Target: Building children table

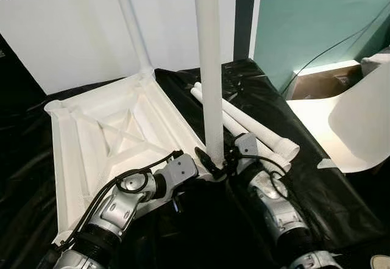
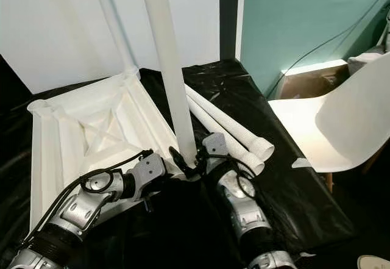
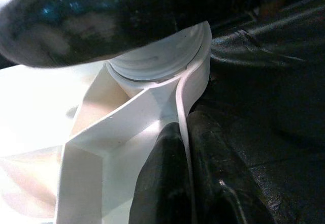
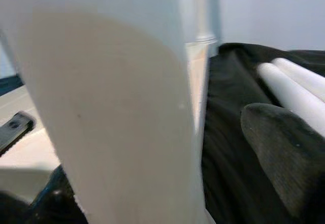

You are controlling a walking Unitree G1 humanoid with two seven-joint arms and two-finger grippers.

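White plastic makes up the whole job: the upturned tabletop [image 1: 116, 135] lies on black sheeting [image 1: 201, 232] over a raised table, a leg [image 1: 131, 22] already standing in its far corner and a second leg [image 1: 209, 68] standing upright in the near corner socket. That leg's long axis runs straight up, and it rises from between the two grippers, so any turning or pressing has to follow that vertical line. The right gripper [image 1: 230, 157] is at the leg's base with its jaws around it, but not closed on the leg. The left gripper [image 1: 206, 159], equally near, has its jaws pinched on the tabletop rim just below the socket, bracing it. Two spare legs [image 1: 259, 132] lie just beyond the right gripper, slanting toward a white chair [image 1: 350, 129] at the sheeting's right edge. How deep the leg sits in the socket is hidden behind the fingers, and its top is cut off.
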